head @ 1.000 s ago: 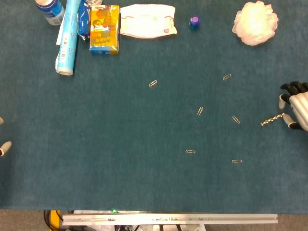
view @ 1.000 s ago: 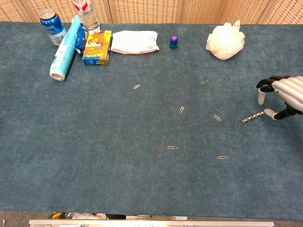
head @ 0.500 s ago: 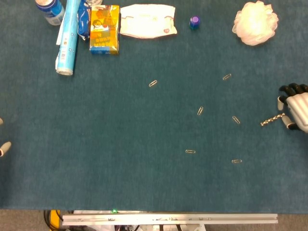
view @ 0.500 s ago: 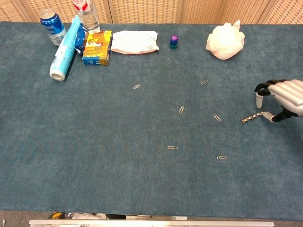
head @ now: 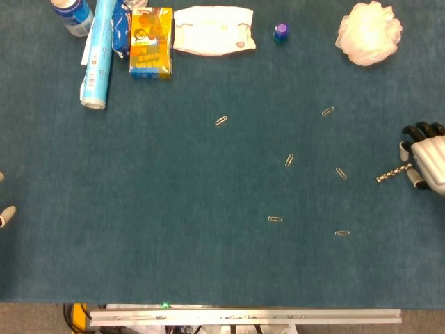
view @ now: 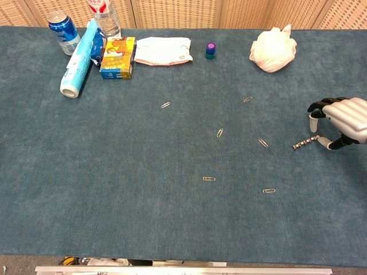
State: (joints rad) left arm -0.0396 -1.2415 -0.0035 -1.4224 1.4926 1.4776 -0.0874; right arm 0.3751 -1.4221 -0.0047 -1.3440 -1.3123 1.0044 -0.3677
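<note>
A short beaded metal chain lies on the blue cloth near the right edge. My right hand hovers at the chain's right end with its fingers spread and curved; its thumb tip is right beside the chain's end, and nothing is held. Several paper clips lie scattered to the left of it, the nearest one just left of the chain. Only two fingertips of my left hand show at the left edge of the head view, far from everything.
Along the far edge stand a blue can, a clear bottle, a light-blue roll, an orange box, a white packet, a small purple-capped jar and a white crumpled wad.
My right hand has shifted slightly left and a little down toward the chain's end. The chain and clips have not moved.
</note>
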